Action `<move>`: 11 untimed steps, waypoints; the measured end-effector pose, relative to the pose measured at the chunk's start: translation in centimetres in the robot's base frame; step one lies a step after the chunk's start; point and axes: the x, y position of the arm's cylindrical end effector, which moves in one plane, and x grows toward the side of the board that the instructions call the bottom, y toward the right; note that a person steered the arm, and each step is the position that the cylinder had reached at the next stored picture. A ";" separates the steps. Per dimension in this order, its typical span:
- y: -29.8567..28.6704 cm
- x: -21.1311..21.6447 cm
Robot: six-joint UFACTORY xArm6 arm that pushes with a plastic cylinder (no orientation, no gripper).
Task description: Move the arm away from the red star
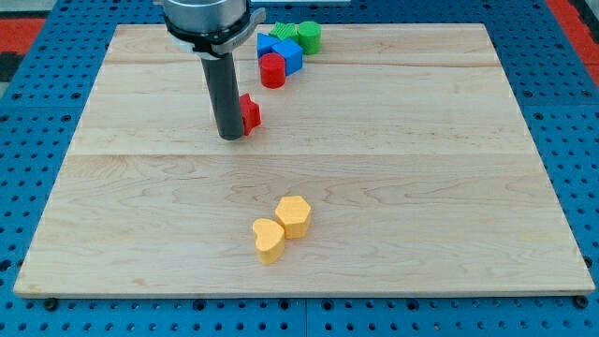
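- Red star-shaped block (pixel 250 112) sits on the pale wooden board (pixel 421 187), in its upper-left part, and is half hidden behind my dark rod, so its points are hard to make out.
- My tip (pixel 230 137) rests touching, or just beside, the red star on its left side in the view; I carry no jaws, only the bare rod, so nothing is clamped.
- Risk one: if I pull away toward the view's right, I would shove the star along; the contact makes that likely.
- Risk two: leaving toward the view's top right could send me into the cluster near the top edge: a red cylinder (pixel 272 70), a blue block (pixel 286 56) and a green block (pixel 309 36), packed close together.
- Risk three: a long retreat toward the view's bottom could reach the two yellow blocks (pixel 281 228), which touch each other, though they lie well apart from me now.
- Safest, I judge, is the bare wood to the view's left.
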 end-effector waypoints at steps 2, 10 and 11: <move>4.0 -3.1; 3.7 21.3; 3.2 18.7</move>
